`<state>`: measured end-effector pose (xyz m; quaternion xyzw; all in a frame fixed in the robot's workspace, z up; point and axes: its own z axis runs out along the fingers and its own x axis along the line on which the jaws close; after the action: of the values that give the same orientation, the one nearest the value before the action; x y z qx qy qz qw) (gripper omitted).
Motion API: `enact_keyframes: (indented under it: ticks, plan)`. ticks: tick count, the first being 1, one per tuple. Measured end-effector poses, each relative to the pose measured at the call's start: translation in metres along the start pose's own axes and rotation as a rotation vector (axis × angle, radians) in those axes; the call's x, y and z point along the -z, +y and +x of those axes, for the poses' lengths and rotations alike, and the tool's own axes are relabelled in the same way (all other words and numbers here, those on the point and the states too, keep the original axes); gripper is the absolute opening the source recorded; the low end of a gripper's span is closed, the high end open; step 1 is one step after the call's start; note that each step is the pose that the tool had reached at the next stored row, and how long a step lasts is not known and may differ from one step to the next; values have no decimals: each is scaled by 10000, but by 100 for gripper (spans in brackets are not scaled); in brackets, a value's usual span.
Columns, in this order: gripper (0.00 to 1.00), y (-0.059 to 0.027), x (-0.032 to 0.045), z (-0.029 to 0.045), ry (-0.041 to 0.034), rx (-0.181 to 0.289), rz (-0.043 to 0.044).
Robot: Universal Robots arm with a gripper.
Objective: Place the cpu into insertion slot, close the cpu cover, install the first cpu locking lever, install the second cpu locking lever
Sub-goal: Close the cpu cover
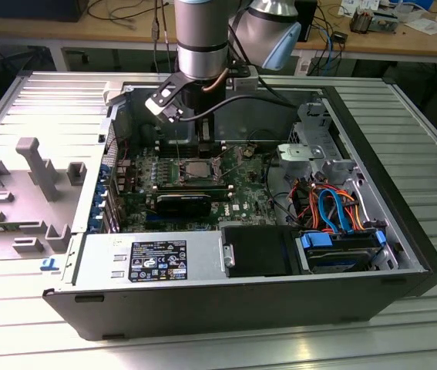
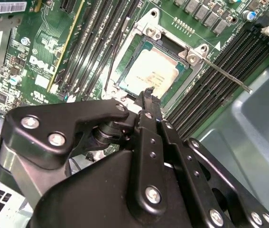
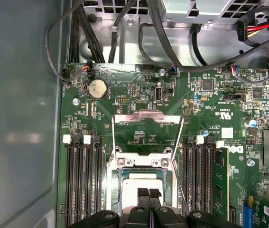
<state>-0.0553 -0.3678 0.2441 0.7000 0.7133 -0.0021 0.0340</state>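
Observation:
The cpu [image 2: 154, 71], a silvery square chip, lies in the insertion slot [image 2: 130, 53] on the green board. In the first wrist view the cpu [image 3: 143, 177] sits just beyond my gripper [image 3: 148, 193], whose two black fingertips press together with nothing between them. My gripper [image 2: 148, 93] hovers over the chip's near edge. The cpu cover [image 3: 146, 118] stands raised at the slot's far side, away from the chip. Thin wire levers [image 3: 177, 137] stick up beside the slot; one lever [image 2: 222, 75] juts out over the memory slots. In the exterior view the arm stands over the slot [image 1: 195, 171].
Long black memory slots [image 3: 83, 180] flank the socket on both sides. Cable bundles [image 3: 125, 28] cross behind the board. The case wall [image 3: 20, 118] rises on one side. A power supply [image 1: 156, 262] and drive bay with coloured cables [image 1: 334, 212] fill the case's near side.

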Motion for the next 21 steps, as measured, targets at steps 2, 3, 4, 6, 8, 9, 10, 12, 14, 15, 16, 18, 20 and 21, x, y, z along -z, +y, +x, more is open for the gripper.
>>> enact_keyframes:
  ticks: [2, 3, 4, 6, 8, 9, 10, 12, 14, 15, 16, 18, 20, 21]
  plan:
    - [11, 29, -3, 0, 0, -2, 0]
    - [11, 34, -3, 0, 0, -4, 0]
    - [11, 35, -3, 0, 0, -4, 0]
    - [11, 37, -3, 0, 0, -3, 0]
    - [11, 38, 0, 0, 1, -3, 0]
    - [11, 38, 12, -1, -1, -2, 0]
    - [11, 38, 12, -1, 1, -3, -1]
    - [11, 113, 9, 1, -2, -2, 18]
    - [11, 200, 12, 1, -2, 0, 45]
    - [11, 203, 70, 1, -7, 0, 46]
    - [11, 205, 114, -1, -6, 0, 49]
    - [11, 212, 157, -3, -8, 2, 60]
    - [11, 333, 151, -6, -5, 7, 168]
    - [11, 369, 149, -6, -2, 8, 218]
